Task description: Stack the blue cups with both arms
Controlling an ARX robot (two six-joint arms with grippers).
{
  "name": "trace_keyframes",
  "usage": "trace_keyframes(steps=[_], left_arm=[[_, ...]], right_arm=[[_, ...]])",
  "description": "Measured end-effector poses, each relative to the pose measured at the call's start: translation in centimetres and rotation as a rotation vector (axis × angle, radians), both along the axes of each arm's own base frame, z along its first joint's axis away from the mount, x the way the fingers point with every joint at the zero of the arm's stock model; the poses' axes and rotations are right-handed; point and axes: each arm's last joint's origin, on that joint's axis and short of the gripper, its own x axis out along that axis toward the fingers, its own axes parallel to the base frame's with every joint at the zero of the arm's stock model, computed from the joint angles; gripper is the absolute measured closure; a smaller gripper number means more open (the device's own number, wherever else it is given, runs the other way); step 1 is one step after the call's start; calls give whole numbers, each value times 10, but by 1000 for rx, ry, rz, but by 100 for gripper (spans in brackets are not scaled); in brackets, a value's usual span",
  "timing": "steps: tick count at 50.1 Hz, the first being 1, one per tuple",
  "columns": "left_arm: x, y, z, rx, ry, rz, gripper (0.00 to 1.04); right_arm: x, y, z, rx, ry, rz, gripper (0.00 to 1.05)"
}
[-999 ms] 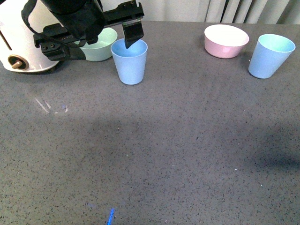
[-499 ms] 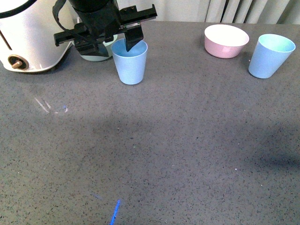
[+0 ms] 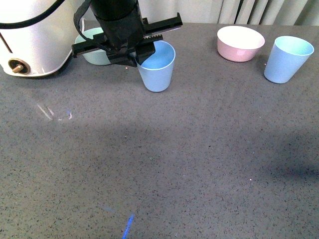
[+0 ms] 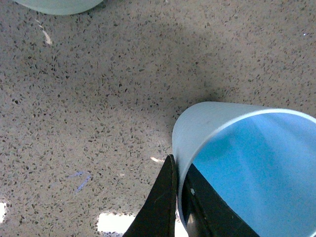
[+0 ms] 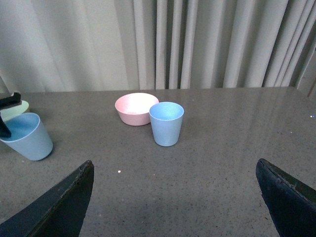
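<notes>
Left pincer [image 3: 141, 56] is clamped on the rim of one light blue tapered plastic cup [image 3: 157, 68]: one jaw inside the wall, one outside, as the left wrist view confirms [image 4: 180, 197]. Cup sits tilted at 11 o'clock on the grey speckled table [image 3: 199, 159]. Right pincer [image 5: 174, 165] hangs wide apart, holding nothing. Second light blue cup [image 3: 288, 59] stands upright at 2 o'clock, a pink round bowl [image 3: 240, 43] near at its 9 o'clock. Mint-green bowl [image 3: 93, 50] lies at the held cup's 9 o'clock.
</notes>
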Motion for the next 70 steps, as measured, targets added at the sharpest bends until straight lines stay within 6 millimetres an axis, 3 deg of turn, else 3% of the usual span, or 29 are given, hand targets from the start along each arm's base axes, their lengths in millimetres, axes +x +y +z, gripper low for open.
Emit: trace_keyframes(steps=[10,18,38,48,52,70], left_arm=[[-26,-4,5,18,37,-18,103],[-51,-24,14,18,35,-72,103],[-86,-60,1,31,73,-131,103],[-90,-69,-5,29,89,-135,103],[-90,-72,-5,24,86,-140,91],[-88,-74,-2,24,72,-141,22]], right_arm=[[0,0,0,0,0,0,9],[0,0,0,0,0,0,9],[0,0,0,0,0,0,9],[0,0,0,0,0,0,9],[0,0,0,0,0,0,9],[0,0,0,0,0,0,9]])
